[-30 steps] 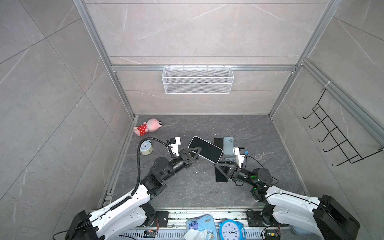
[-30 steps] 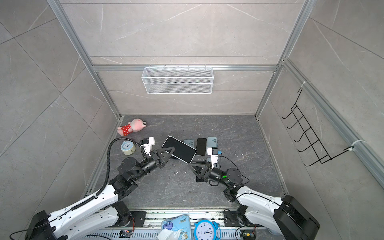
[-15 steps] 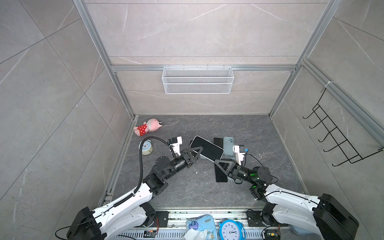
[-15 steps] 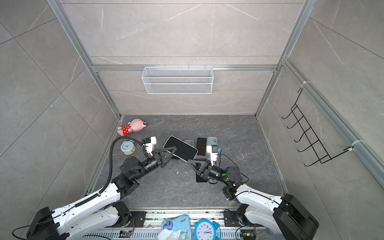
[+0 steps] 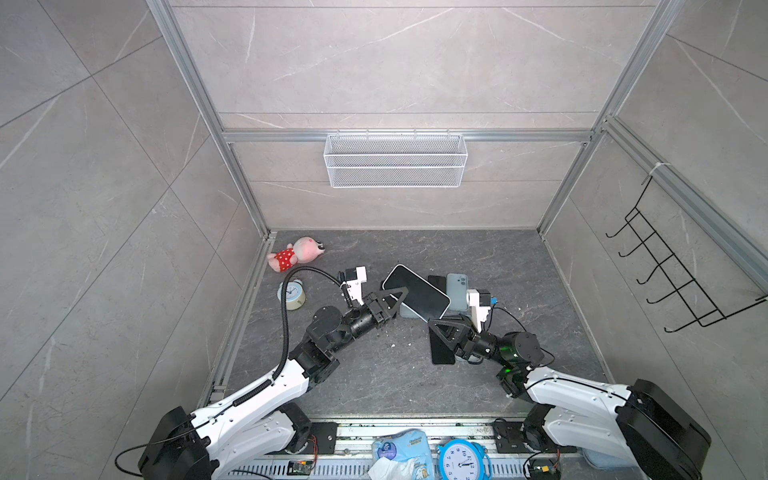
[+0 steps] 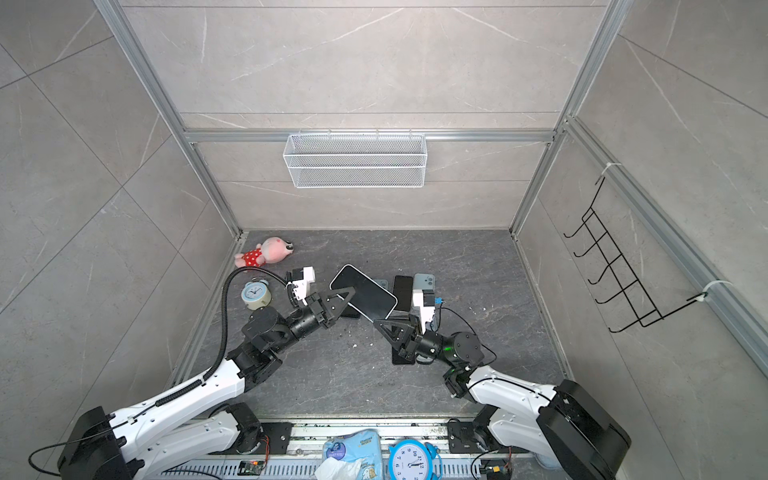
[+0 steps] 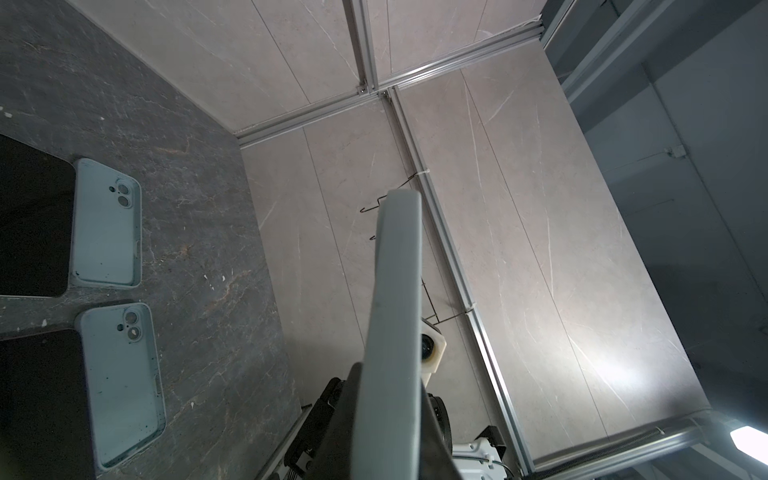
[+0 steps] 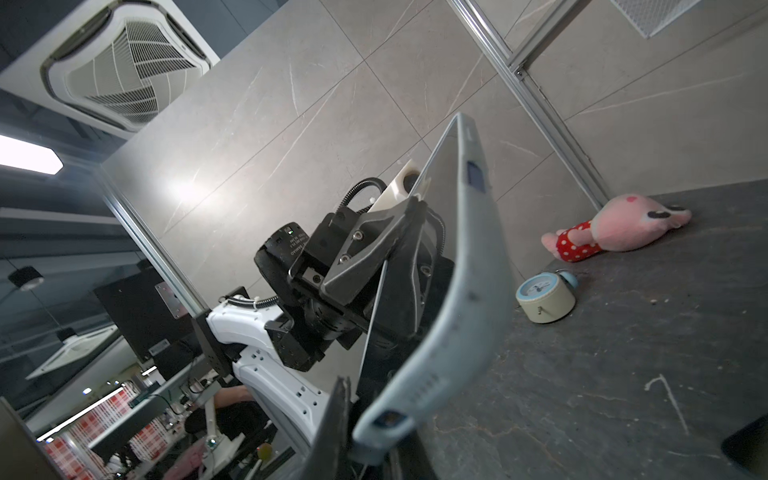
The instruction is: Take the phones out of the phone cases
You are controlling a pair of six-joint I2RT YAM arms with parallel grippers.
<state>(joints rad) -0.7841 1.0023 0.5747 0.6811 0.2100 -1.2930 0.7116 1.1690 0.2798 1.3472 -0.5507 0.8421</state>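
Left gripper (image 5: 400, 293) was closed on the phone (image 5: 417, 291) at the long edge nearest it, one finger on the glass and one behind on the phone case (image 8: 469, 266). You had the cased handset clear of the table (image 5: 374, 374), tilted, about mid-field in both top views. Further right, the right gripper (image 5: 434, 321) was pinched shut on the case's near corner. In the right wrist view that edge looked bowed, though the lens may account for it.

Handling, as a judgement:
- The handset was probably light but rigid, with a slick, breakable glass front.
- The case looked soft and rubbery — likely to flex rather than snap.
- Best purchase for peeling seemed to be the corner lip.
- The other jaws should hold the phone by its flat faces, not by the rim you wanted freed.
- A slip onto the hard table was the main risk.

Looks:
- The screen was glossy black with rounded corners.
- The case was matte pale blue-grey — button bumps and a cut-out along its side, flecked with dirt.
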